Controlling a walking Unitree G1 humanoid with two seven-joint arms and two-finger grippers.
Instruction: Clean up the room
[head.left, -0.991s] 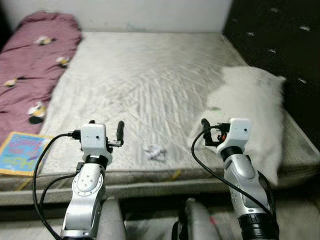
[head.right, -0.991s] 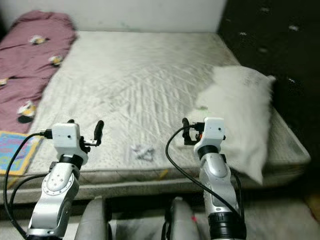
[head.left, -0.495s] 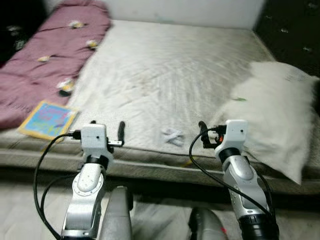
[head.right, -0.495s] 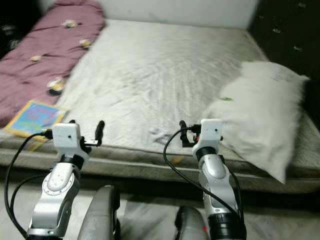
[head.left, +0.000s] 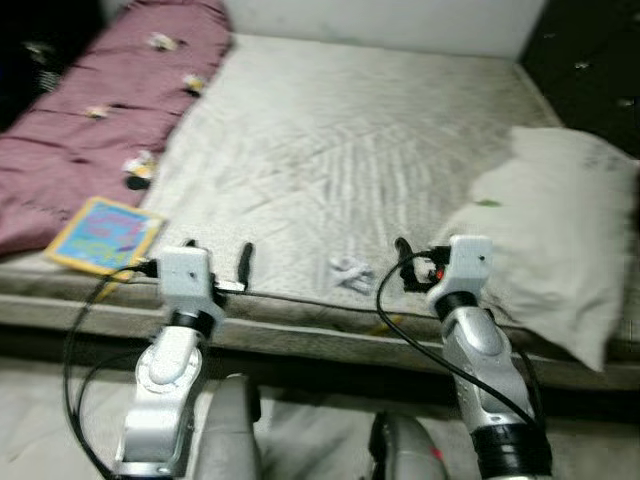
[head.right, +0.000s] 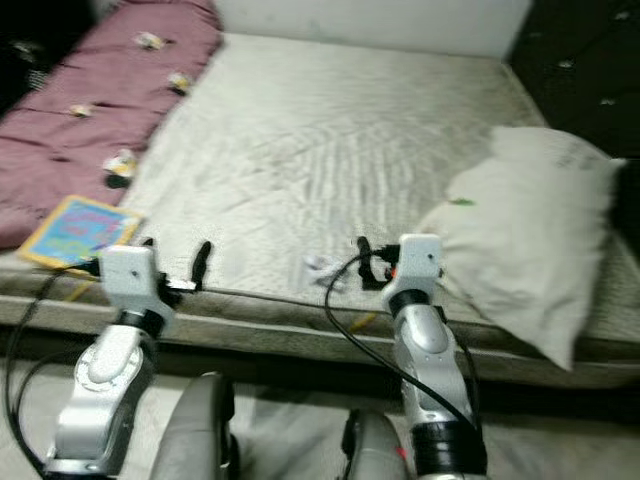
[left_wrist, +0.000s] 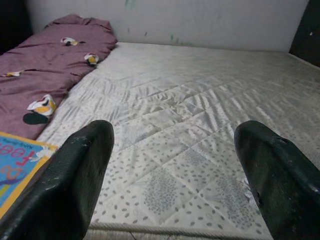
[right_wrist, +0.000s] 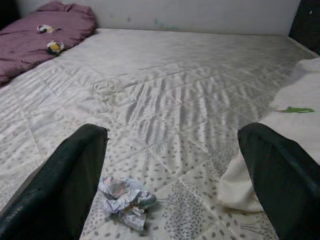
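Mattress (head.left: 330, 140): a bare quilted off-white surface taking up the middle of the head views, its front edge running across the frame just behind both wrists
Crumpled paper (right_wrist: 125, 200): a small wad of white and grey paper lying on the mattress near the front edge, low centre in the head views (head.left: 350, 272); in the right wrist view it sits between the two fingers, closer to one of them, touched by neither
Right gripper (right_wrist: 170, 185): held above the front edge of the mattress at lower right of centre in the left eye view, fingers spread wide, nothing between them but the bedding and the paper beyond
Left gripper (left_wrist: 172, 185): held over the front edge at lower left of the left eye view, well apart from the paper, fingers spread wide and holding nothing
Pillow (head.left: 545, 235): large and off-white, lying on the right side of the mattress, its near corner overhanging the front edge, just beside the right wrist
Blanket (head.left: 105, 110): maroon, with small light patterned patches, bunched along the upper left of the frame on the left edge of the mattress
Book (head.left: 105, 233): flat, with a blue and yellow cover, at mid left of the frame, near the front corner of the mattress below the blanket
Headboard (head.left: 590, 70): dark and tufted, upper right of the frame behind the pillow
Sharpness: the head views are slightly blurred
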